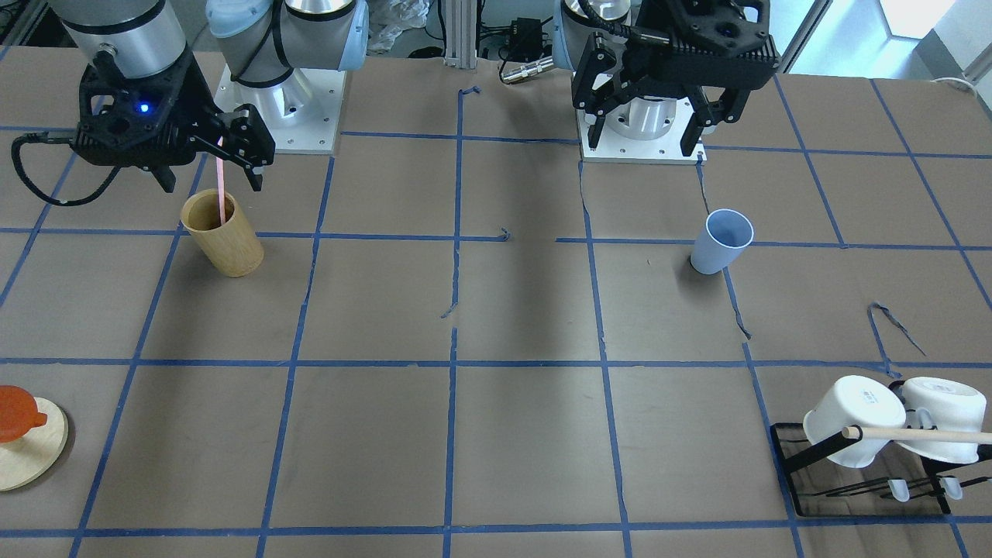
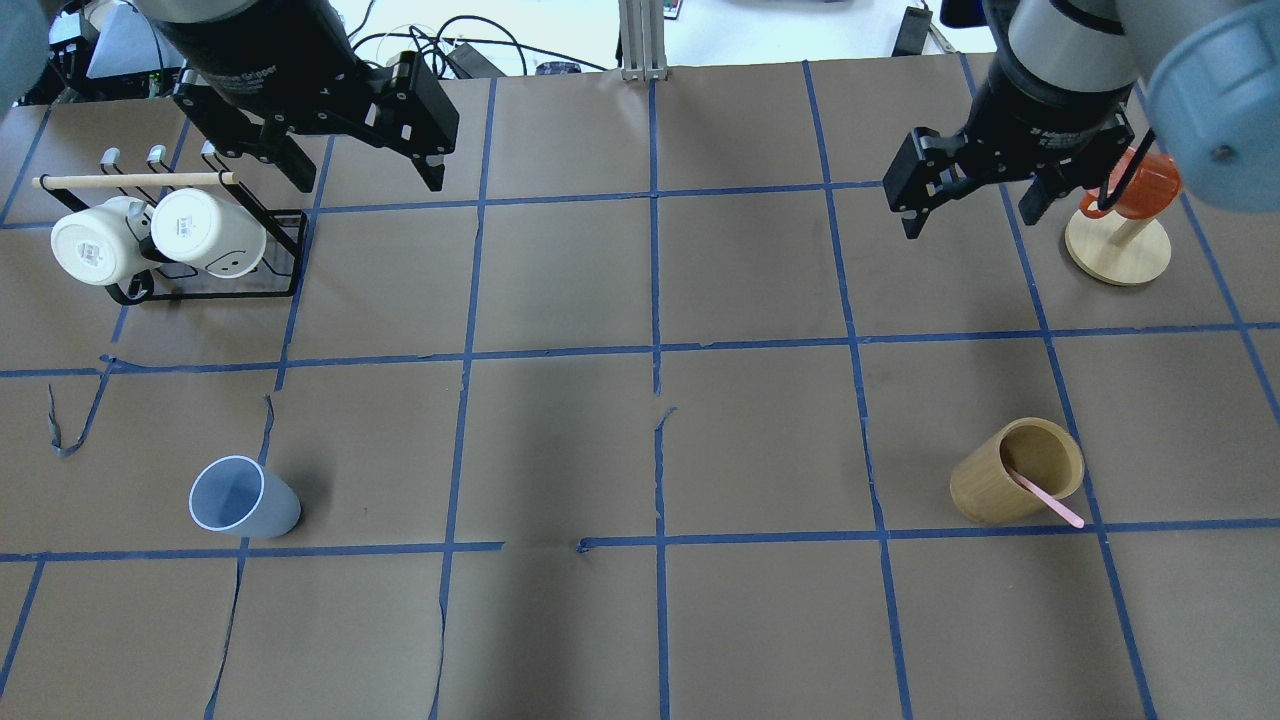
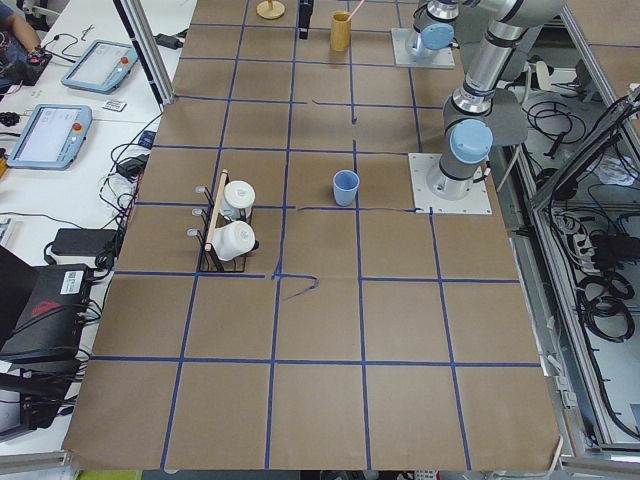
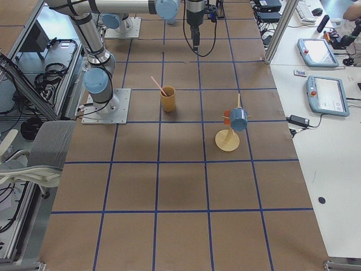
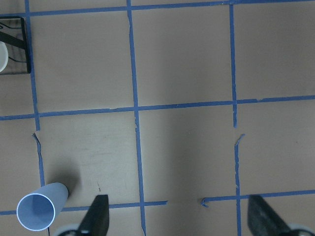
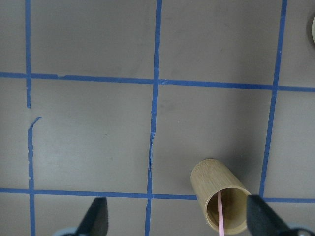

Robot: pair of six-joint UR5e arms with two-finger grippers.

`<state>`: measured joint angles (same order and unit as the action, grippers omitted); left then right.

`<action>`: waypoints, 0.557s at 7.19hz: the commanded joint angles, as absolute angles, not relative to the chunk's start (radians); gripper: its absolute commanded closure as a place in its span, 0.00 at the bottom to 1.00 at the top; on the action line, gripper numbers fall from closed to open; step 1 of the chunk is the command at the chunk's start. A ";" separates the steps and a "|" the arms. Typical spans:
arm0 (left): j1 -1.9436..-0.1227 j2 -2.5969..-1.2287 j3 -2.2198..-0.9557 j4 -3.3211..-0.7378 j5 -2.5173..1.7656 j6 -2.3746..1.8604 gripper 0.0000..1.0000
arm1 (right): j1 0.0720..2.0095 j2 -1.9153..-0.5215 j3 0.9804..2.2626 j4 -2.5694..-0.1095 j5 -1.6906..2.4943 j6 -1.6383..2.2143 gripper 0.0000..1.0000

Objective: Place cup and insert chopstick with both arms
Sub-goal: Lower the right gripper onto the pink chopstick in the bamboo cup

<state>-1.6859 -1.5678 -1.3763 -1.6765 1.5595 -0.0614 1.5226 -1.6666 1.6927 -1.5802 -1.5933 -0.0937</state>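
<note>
The light blue cup (image 1: 721,242) stands upright on the robot's left half of the table, also in the overhead view (image 2: 240,497) and the left wrist view (image 5: 42,211). The pink chopstick (image 1: 222,190) leans inside a tan bamboo cup (image 1: 225,236) on the robot's right half, its tip over the rim (image 2: 1045,497) (image 6: 220,214). My left gripper (image 2: 362,165) (image 1: 642,143) is open and empty, high above the table, apart from the blue cup. My right gripper (image 2: 970,218) (image 1: 211,184) is open and empty, high above the bamboo cup (image 2: 1010,480).
A black rack (image 2: 215,290) with two white mugs and a wooden rod stands at the far left. A round wooden stand (image 2: 1120,250) with an orange mug is at the far right. Blue tape lines grid the brown table (image 2: 650,450).
</note>
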 commanded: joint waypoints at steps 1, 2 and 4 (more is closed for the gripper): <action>-1.686 -1.566 -1.378 -1.677 1.562 -0.061 0.00 | 1.464 -1.787 1.894 -1.597 -1.595 -0.091 0.00; -1.686 -1.566 -1.381 -1.677 1.563 -0.061 0.00 | 1.454 -1.796 1.940 -1.614 -1.667 -0.072 0.00; -1.686 -1.566 -1.391 -1.678 1.571 -0.060 0.00 | 1.451 -1.818 2.012 -1.608 -1.724 0.004 0.00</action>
